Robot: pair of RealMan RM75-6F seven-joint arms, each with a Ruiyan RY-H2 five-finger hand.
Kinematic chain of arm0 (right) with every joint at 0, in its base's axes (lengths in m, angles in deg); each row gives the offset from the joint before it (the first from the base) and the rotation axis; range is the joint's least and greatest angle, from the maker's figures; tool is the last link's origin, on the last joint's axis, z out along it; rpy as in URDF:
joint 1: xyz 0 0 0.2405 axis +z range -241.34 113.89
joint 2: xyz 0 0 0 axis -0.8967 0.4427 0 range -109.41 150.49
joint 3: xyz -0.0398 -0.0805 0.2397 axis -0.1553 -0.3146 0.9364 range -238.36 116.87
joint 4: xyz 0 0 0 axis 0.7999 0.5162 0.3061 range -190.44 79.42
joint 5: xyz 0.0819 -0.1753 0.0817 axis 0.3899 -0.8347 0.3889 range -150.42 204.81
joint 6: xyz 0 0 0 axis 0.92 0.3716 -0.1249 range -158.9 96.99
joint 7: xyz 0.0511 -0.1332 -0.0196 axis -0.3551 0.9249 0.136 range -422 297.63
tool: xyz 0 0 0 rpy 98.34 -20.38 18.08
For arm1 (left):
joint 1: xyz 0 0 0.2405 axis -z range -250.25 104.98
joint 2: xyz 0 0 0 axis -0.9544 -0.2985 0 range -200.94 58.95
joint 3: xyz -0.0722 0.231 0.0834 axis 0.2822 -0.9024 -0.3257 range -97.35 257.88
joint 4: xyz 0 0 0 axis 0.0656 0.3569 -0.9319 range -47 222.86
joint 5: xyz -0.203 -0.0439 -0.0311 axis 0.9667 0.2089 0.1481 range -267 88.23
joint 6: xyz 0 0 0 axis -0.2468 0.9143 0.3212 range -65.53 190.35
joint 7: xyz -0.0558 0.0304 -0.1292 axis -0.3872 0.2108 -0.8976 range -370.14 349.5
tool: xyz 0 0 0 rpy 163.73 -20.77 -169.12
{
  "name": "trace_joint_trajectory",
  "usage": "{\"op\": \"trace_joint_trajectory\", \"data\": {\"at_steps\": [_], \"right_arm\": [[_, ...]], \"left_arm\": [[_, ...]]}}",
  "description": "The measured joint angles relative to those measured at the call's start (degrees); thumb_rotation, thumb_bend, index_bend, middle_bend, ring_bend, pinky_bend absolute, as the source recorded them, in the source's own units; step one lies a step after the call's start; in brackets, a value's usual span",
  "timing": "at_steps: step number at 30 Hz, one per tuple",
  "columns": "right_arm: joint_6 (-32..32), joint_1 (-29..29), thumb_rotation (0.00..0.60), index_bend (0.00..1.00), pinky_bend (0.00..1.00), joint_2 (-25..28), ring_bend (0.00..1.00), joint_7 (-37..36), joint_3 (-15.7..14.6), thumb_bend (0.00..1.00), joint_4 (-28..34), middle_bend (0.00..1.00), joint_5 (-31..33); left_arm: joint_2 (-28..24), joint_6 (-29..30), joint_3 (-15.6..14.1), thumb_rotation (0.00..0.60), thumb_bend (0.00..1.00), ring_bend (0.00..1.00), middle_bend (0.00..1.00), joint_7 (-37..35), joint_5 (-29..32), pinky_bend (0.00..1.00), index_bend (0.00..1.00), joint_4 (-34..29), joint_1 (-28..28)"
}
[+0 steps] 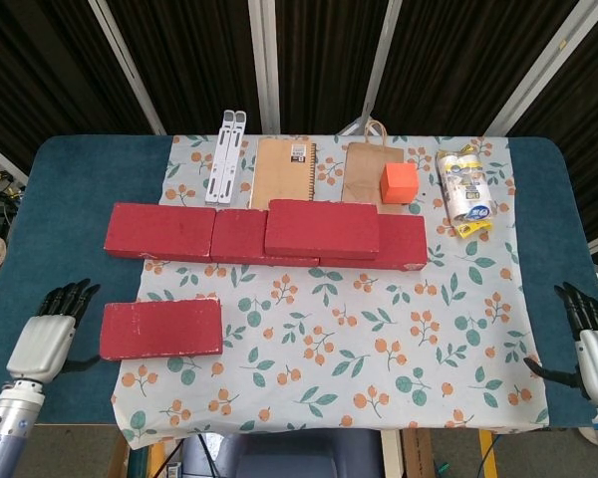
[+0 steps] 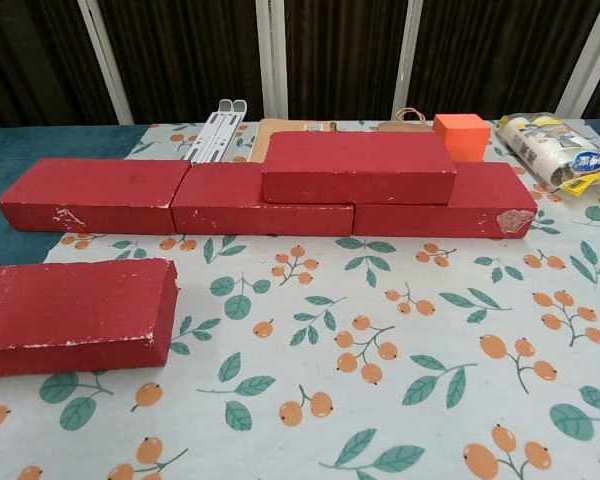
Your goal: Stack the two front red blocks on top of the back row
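Red blocks, back row [image 1: 209, 235]: three laid end to end across the floral cloth [image 1: 379, 339], running left to right. One stacked red block [image 1: 322, 228] already sits on top, bridging the seam between the middle and right blocks of the row; the chest view confirms it rests flat, square to the row. The right block shows a scuffed, pale corner at its near right end.

Front red block [image 1: 161, 329]: one only in view, lying flat at the cloth's left edge, well apart from the row and near the table's front. Worn white marks along its edges. Nothing touches it.

Left hand [image 1: 47, 338]: low at the left front, over the teal table [image 1: 60, 199], just beside the front block's left end but apart from it. Fingers extended, slightly spread, holding nothing.

Right hand [image 1: 594, 344]: at the far right edge, partly cut off by the frame. Fingers appear straight and parted, thumb out to the side; seems empty, though the palm side is not shown. Neither hand shows in the chest view.

Behind the row: white folding stand [image 1: 226, 156], brown notebook [image 1: 284, 172], paper bag [image 1: 374, 169] with an orange cube [image 1: 400, 182] on it, wrapped roll [image 1: 463, 186] at right.
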State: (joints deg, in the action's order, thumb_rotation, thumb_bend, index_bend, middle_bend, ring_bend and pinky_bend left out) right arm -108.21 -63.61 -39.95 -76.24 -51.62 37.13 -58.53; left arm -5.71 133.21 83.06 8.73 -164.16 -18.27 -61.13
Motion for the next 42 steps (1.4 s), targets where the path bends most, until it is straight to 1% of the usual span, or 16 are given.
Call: {"op": "trace_joint_trajectory", "data": {"at_steps": [3,6,11,14,17,21,29,35,42], "right_arm": [[0.5,0.4,0.6,0.0,0.0,0.0,0.0,0.3,-0.4,0.0,0.3,0.01,0.2],[0.2,0.6,0.6,0.0,0.0,0.0,0.0,0.6,-0.5,0.0,0.6,0.01,0.5],[0.4,0.9,0.6,0.0,0.0,0.1,0.0,1.0,-0.8,0.0,0.7,0.01,1.5],[0.7,1.3,0.6,0.0,0.0,0.2,0.0,1.3,-1.1,0.0,0.8,0.01,2.0],[1.1,1.6,0.6,0.0,0.0,0.2,0.0,1.2,-1.2,0.0,0.6,0.01,2.6],[1.7,2.1,0.6,0.0,0.0,0.3,0.0,1.5,-1.3,0.0,0.4,0.01,4.0],[0.9,2.3,0.6,0.0,0.0,0.5,0.0,0.3,-1.7,0.0,-0.1,0.01,4.6],[0.5,2.4,0.6,0.0,0.0,0.9,0.0,-0.8,-2.1,0.0,-0.2,0.01,4.4],[0.5,2.7,0.6,0.0,0.0,1.2,0.0,-1.5,-2.7,0.0,-0.2,0.01,4.3]], "left_arm": [[-0.7,-5.2,1.0,0.6,0.0,0.0,0.0,2.3,5.5,0.0,0.0,-1.7,3.2],[-1.3,-9.0,2.0,0.6,0.0,0.0,0.0,5.8,10.4,0.0,0.0,-3.0,6.3],[-0.9,-11.6,3.2,0.6,0.0,0.0,0.0,13.2,18.7,0.0,0.0,-5.1,11.2],[0.2,-12.4,3.5,0.6,0.0,0.0,0.0,15.2,22.2,0.0,0.0,-6.1,13.6],[1.1,-12.8,3.3,0.6,0.0,0.0,0.0,16.5,24.2,0.0,0.0,-6.6,15.4],[2.4,-13.1,2.5,0.6,0.0,0.0,0.0,17.5,26.1,0.0,0.0,-7.2,17.2],[4.6,-12.3,0.3,0.6,0.0,0.0,0.0,19.5,27.8,0.0,0.0,-7.8,19.6],[7.2,-10.9,-1.1,0.6,0.0,0.0,0.0,20.3,28.5,0.0,0.0,-6.3,20.4],[9.8,-8.5,-1.8,0.6,0.0,0.0,0.0,20.7,28.0,0.0,0.0,-4.4,21.0]]}}
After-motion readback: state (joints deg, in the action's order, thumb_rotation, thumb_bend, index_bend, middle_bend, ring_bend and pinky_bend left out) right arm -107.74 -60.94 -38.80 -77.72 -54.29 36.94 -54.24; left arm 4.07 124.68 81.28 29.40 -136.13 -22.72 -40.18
